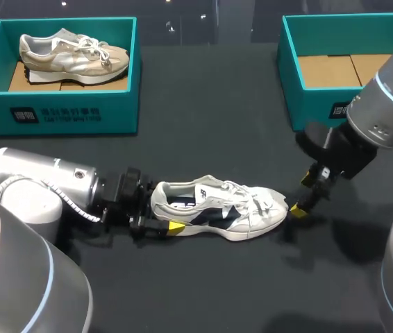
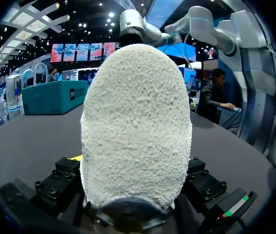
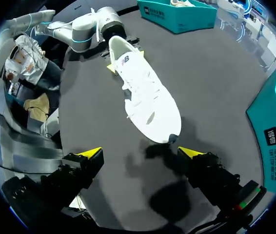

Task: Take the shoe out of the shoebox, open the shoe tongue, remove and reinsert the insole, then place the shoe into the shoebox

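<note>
From the head view, we judge the first step done: the white shoe (image 1: 217,208) lies on its sole on the table (image 1: 203,291), outside both boxes. The empty shoebox (image 1: 349,100) stands beyond the shoe's toe end, and a second shoebox (image 1: 64,114), holding a beige shoe (image 1: 71,54), stands beyond its heel end. Our left tool (image 1: 163,215) is at the shoe's heel, with one yellow tip lying along the shoe's near side. Our right tool (image 1: 303,194) hangs just off the shoe's toe without touching it. The laces look tied and the tongue lies flat, and something dark shows in the shoe's opening, so we take the insole to be in place. We cannot tell whether it has been pulled out and put back or not yet touched. The left wrist view is filled by the shoe's textured heel, which is wedged between the black finger blocks on either side. The left tool therefore appears to pinch the heel from both sides, though its tips are mostly hidden. In the right wrist view the right tool is spread wide with nothing between its fingers but bare table, and the shoe's toe lies just ahead of them. As we read it, opening the tongue and working the insole are probably left. Returning the shoe to a box certainly is.
</note>
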You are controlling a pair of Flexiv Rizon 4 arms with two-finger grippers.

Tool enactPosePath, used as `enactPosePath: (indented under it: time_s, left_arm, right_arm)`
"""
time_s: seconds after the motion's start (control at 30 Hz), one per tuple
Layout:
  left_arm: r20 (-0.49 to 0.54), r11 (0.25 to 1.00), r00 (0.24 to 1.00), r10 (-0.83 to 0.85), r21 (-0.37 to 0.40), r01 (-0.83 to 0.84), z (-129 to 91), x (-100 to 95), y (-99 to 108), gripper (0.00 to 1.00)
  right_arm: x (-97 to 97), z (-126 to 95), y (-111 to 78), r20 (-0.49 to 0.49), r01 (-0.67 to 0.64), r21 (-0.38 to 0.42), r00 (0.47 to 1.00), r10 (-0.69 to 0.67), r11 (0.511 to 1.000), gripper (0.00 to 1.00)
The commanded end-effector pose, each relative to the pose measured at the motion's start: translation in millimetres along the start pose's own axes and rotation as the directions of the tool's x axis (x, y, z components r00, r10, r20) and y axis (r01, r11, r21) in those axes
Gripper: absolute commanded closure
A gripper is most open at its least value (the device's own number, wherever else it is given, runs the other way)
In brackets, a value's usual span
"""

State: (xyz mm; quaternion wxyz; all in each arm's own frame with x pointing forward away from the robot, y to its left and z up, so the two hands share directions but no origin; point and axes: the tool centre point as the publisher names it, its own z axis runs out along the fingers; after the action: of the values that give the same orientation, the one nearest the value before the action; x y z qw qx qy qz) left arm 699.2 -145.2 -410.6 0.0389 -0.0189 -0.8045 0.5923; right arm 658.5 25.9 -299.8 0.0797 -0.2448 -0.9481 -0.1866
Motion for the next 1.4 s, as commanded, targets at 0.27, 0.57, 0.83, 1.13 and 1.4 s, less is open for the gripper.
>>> enactPosePath:
  time_s: [0.27,0.57,0.83,1.13,1.4]
  left_arm:
    - [0.001,1.0,1.0,0.0,-0.001,0.0,2,1.5,0,1.0]
    - [0.001,1.0,1.0,0.0,-0.001,0.0,2,1.5,0,1.0]
    - [0.001,1.0,1.0,0.0,-0.001,0.0,2,1.5,0,1.0]
    - [0.001,1.0,1.0,0.0,-0.001,0.0,2,1.5,0,1.0]
    - [0.001,1.0,1.0,0.0,-0.001,0.0,2,1.5,0,1.0]
  right_arm:
    - [52.0,-5,64.1,0.234,-0.479,0.149,0.867,0.44,0.865,0.0]
    - [77.8,-5,107.6,0.353,-0.616,0.166,0.766,0.536,0.77,0.0]
    - [81.4,-5,111.3,0.386,-0.679,0.172,0.713,0.586,0.713,0.0]
    - [83.8,-4,117.7,0.428,-0.698,0.168,0.687,0.587,0.696,0.0]
    - [83.6,9,139.7,0.557,-0.726,0.164,0.627,0.545,0.668,0.0]
